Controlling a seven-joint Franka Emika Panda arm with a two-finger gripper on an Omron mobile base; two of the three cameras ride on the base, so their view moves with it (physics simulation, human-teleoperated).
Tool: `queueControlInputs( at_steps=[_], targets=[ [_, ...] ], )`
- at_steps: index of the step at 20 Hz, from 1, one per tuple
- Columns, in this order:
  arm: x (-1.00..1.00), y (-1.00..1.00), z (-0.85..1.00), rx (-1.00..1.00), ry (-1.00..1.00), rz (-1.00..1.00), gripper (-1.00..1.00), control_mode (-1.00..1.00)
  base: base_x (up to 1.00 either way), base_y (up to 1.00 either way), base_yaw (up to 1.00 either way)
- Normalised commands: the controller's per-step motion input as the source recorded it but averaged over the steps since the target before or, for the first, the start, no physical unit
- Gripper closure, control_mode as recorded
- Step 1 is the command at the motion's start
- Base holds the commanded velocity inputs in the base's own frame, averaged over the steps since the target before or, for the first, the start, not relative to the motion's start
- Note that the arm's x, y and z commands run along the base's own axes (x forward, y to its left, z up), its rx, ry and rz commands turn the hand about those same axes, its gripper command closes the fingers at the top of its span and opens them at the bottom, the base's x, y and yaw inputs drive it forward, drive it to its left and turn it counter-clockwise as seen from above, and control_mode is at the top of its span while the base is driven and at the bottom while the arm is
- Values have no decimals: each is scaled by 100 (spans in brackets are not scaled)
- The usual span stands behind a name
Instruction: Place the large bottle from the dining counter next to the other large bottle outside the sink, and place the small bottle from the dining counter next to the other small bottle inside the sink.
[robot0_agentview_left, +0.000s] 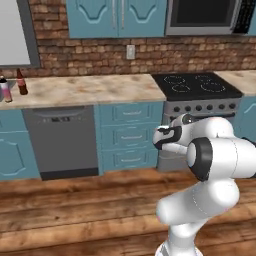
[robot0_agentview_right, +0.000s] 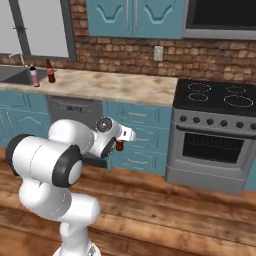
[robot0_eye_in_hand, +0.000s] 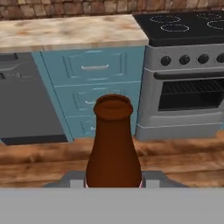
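Observation:
My gripper (robot0_eye_in_hand: 113, 183) is shut on the small bottle (robot0_eye_in_hand: 113, 146), a short dark brown bottle whose open neck points up. From the right base view the gripper (robot0_agentview_right: 121, 141) holds the small bottle (robot0_agentview_right: 119, 147) in front of the teal drawers. Far left on the wall counter stands the large bottle (robot0_agentview_right: 34, 76), pink with a black cap, beside the other large bottle (robot0_agentview_right: 50, 71), dark brown with a red label. Both stand next to the sink (robot0_agentview_right: 12, 74). They also show as the large bottle (robot0_agentview_left: 5, 91) and the brown one (robot0_agentview_left: 21, 82). The dining counter is out of view.
A black stove (robot0_agentview_right: 215, 95) with an oven stands to the right, a grey dishwasher (robot0_agentview_left: 62, 142) to the left. Between them run teal drawers (robot0_eye_in_hand: 96, 94) under the marbled wall counter (robot0_agentview_left: 95, 89). Wooden floor lies ahead of the base.

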Motion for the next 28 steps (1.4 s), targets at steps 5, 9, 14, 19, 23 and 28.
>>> queueControlInputs(
  at_steps=[5,9,14,19,23,28],
  targets=[
    [0,0,0,0,0,0,100,100,76,100,0],
    [0,0,0,0,0,0,100,100,61,100,0],
    [0,0,0,0,0,0,100,100,44,100,0],
    [0,0,0,0,0,0,100,100,35,100,0],
    [0,0,0,0,0,0,100,100,36,100,0],
    [0,0,0,0,0,0,100,100,34,100,0]
  ],
)
